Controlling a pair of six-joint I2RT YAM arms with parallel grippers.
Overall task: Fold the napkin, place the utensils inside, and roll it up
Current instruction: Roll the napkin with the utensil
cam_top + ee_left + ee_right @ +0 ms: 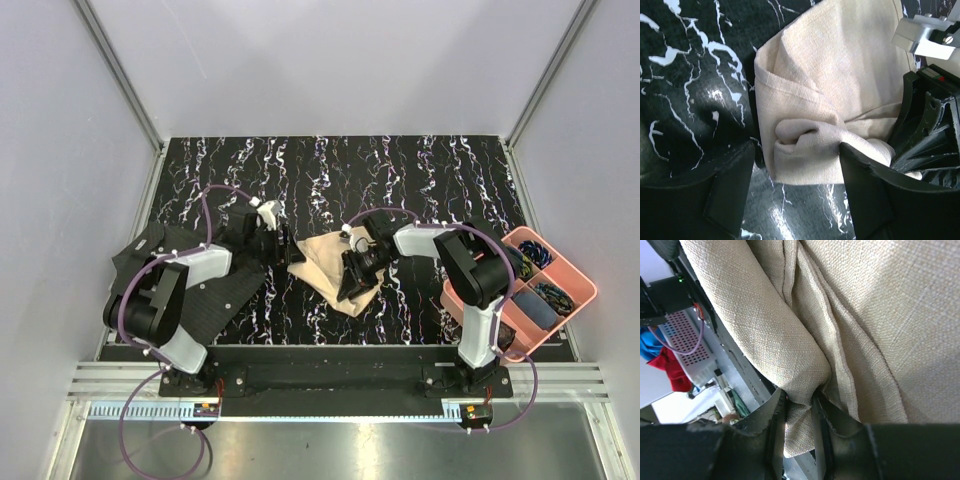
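Note:
The beige napkin point(322, 262) lies bunched and partly rolled mid-table on the black marbled surface. My left gripper point(283, 250) sits at its left end, open. In the left wrist view the rolled end of the napkin point(810, 145) lies between the spread fingers point(732, 185), which stand apart from the cloth. My right gripper point(357, 275) is on the napkin's right side, shut on a pinched fold of the napkin point(790, 365), with cloth squeezed between its jaws point(798, 399). The utensils are hidden.
A pink tray point(578, 283) with small coloured items stands at the right edge, behind the right arm. A black dotted mat point(215, 300) lies under the left arm. The right arm's black gripper body point(932, 130) is close to my left gripper.

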